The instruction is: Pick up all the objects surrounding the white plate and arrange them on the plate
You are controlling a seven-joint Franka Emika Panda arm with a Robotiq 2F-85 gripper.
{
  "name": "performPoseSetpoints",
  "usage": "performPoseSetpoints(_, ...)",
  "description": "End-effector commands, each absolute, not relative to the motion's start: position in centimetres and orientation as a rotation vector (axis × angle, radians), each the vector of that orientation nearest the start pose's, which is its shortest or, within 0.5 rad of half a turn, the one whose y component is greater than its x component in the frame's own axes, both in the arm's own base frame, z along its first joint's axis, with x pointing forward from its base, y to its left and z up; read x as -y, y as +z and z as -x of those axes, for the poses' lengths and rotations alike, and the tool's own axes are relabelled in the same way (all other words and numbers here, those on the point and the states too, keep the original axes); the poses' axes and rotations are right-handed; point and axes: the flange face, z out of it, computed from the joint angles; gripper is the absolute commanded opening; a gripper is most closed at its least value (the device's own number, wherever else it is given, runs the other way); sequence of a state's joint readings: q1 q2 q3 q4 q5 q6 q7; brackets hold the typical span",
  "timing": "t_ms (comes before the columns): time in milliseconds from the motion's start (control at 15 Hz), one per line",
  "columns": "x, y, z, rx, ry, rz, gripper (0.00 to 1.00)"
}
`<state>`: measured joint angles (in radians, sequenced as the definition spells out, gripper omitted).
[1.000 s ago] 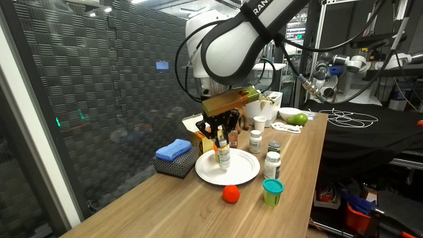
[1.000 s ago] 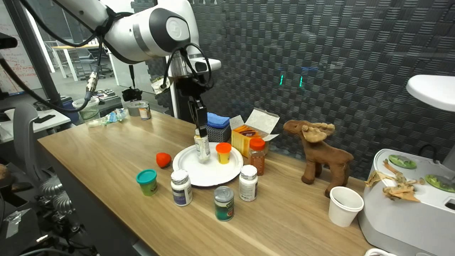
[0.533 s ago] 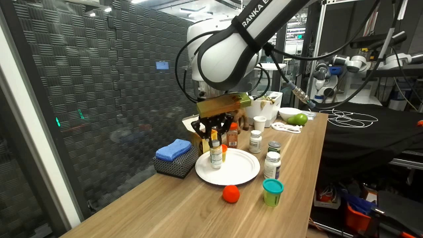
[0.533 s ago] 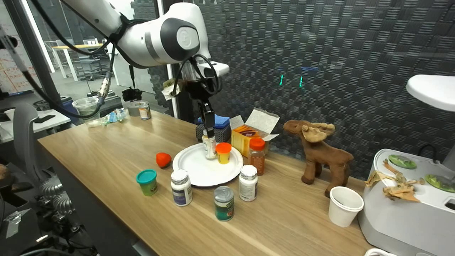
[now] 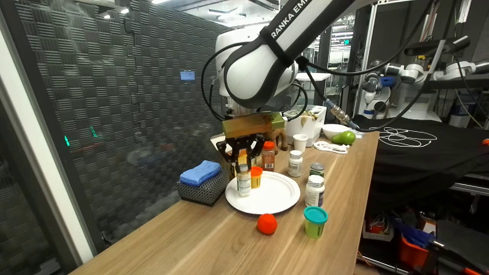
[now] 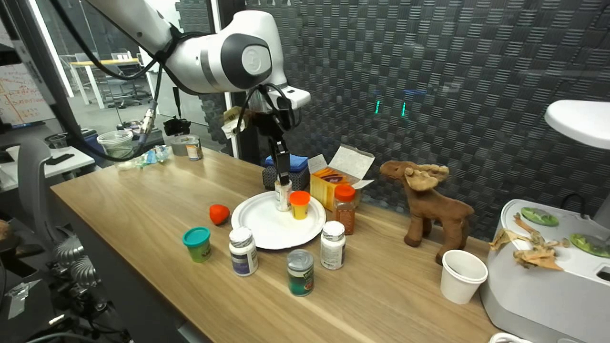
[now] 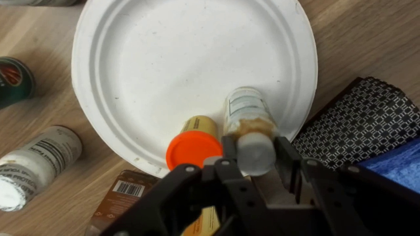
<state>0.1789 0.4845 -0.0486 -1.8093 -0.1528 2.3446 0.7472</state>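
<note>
Across a light wood-grain table (image 5: pixel 183 244), a yellow-green plastic tub with a teal lid (image 5: pixel 315 223) and a rounded red object (image 5: pixel 267 224) sit nearest the camera in an exterior view, off the round white plate (image 5: pixel 279 194) behind them. At the plate's right stands a white plastic bottle with a purple label (image 5: pixel 314 193). Above the plate, a white-and-black robot arm (image 5: pixel 248 72) reaches down, its black two-fingered gripper (image 7: pixel 255 144) opening around the cap end of a small pale bottle with a grey-white cap (image 5: pixel 243 185). That bottle is roughly upright within the rim, toward the left; whether its base touches the plate is hard to tell. Just beside it on the plate stands a yellow plastic tub with an orange lid (image 5: pixel 256 178). Left of the plate, a folded blue cloth (image 5: pixel 200 173) lies on a black-and-grey patterned box (image 5: pixel 204 191). Farther back come a green metal can (image 6: pixel 300 276), another white bottle (image 5: pixel 295 165) and a red-lidded jar of reddish-brown contents (image 6: pixel 344 212), the jar near a yellow cardboard carton with raised flaps (image 6: pixel 324 190). Beyond are a brown plush moose (image 6: pixel 426 205), a white paper cup (image 5: pixel 300 143), a smooth green pear-shaped object (image 5: pixel 344 138) and a round white bowl (image 5: pixel 333 131). Dark grey textured panels (image 6: pixel 476 62) rise along the table's long edge.
</note>
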Motion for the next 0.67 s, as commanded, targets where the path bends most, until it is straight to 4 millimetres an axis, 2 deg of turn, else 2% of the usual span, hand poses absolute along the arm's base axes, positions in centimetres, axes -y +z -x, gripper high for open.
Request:
performPoseSetpoints(0,-9.4,29.6,-65.4,-0.748,-0.221,3.168,0.7)
performPoseSetpoints(267,-12.5,33.1,-63.0,-0.424,-0.139,3.293,0.99)
performPoseSetpoints(333,-13.7,34.2,-62.2,-0.333,-0.112,3.3,1.0)
performPoseSetpoints(400,-12.2,31.0,-63.8,-0.484,-0.127,3.268,0.91)
performPoseSetpoints(467,-13.1,32.1,-63.4,-0.423,-0.113,3.279,0.98)
performPoseSetpoints(600,-14.2,33.7,-62.7,-0.374,-0.111,3.285,1.0)
